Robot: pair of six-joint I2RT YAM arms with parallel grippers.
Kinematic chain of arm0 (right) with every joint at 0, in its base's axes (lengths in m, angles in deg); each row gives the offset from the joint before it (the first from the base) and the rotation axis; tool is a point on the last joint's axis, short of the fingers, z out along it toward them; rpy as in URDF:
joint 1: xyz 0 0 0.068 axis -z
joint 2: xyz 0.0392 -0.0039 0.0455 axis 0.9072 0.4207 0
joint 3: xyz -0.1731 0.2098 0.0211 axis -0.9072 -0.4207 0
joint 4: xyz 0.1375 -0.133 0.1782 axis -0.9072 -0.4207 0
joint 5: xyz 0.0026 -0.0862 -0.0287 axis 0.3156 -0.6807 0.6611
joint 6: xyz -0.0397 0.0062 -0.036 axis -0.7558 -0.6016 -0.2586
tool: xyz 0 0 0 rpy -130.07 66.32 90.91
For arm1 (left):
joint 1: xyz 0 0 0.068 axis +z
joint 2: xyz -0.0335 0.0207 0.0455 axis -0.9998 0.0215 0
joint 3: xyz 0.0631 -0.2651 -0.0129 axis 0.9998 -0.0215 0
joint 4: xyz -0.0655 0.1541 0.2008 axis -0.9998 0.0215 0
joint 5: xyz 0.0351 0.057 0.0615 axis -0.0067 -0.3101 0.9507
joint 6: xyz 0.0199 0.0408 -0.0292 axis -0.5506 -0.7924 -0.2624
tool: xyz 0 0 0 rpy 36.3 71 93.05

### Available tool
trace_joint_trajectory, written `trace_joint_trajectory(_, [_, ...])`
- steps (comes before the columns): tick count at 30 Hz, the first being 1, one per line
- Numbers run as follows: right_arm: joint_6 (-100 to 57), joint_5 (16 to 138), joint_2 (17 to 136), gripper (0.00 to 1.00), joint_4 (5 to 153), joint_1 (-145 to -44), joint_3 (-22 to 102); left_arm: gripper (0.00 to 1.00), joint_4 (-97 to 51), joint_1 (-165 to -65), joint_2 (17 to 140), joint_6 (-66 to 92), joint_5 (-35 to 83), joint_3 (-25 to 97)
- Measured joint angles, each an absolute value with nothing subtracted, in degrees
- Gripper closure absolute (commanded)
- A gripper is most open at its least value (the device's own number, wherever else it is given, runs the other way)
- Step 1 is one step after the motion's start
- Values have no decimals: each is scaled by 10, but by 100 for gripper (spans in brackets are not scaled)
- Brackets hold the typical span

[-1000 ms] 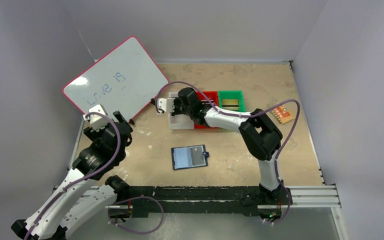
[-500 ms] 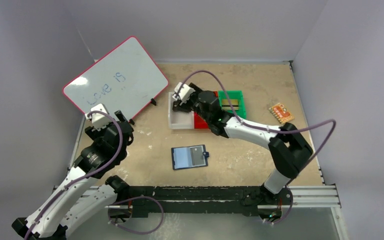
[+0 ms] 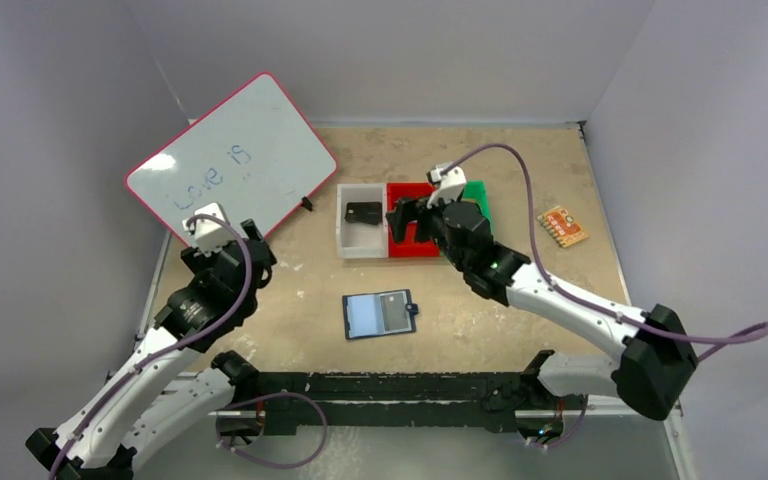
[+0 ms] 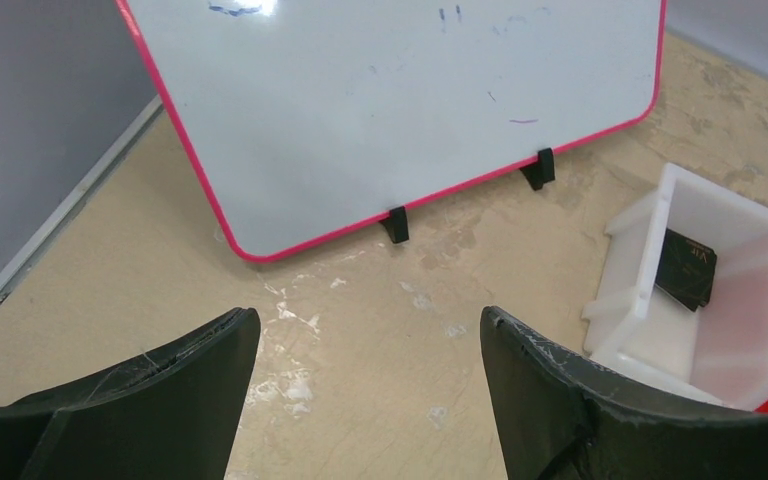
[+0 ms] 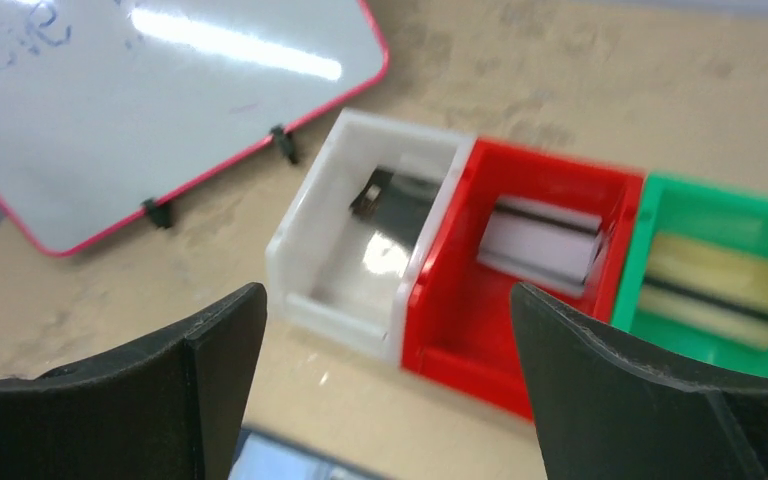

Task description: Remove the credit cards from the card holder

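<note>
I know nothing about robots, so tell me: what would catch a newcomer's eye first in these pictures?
The pink-rimmed whiteboard leaning at the far left stands out first. Next comes the bright row of white bin, red bin and green bin mid-table, the right arm reaching over them. Nearer the arms, the navy card holder lies open.

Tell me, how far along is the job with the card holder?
Done: a black card in the white bin, a striped card in the red bin, a yellowish card in the green bin. In hand: nothing; the right fingers and left fingers are open and empty. Left: the card holder lies open; whether a card remains inside, I cannot tell.
</note>
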State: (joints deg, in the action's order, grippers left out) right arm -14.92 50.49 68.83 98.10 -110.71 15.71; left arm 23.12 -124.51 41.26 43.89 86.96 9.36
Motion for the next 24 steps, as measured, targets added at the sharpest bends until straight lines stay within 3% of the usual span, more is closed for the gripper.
trace_joint_trajectory(6, [16, 586, 586, 12, 922, -1107, 40, 19, 207, -1245, 431, 423, 803, 93])
trace_joint_trajectory(12, [132, 668, 559, 13, 912, -1107, -22, 20, 188, -1245, 492, 402, 745, 92])
trace_joint_trajectory(20, [215, 742, 591, 17, 843, -1107, -4, 19, 183, -1245, 533, 384, 755, 92])
trace_joint_trajectory(24, [234, 772, 629, 27, 770, -1108, 52, 19, 175, -1245, 524, 385, 775, 90])
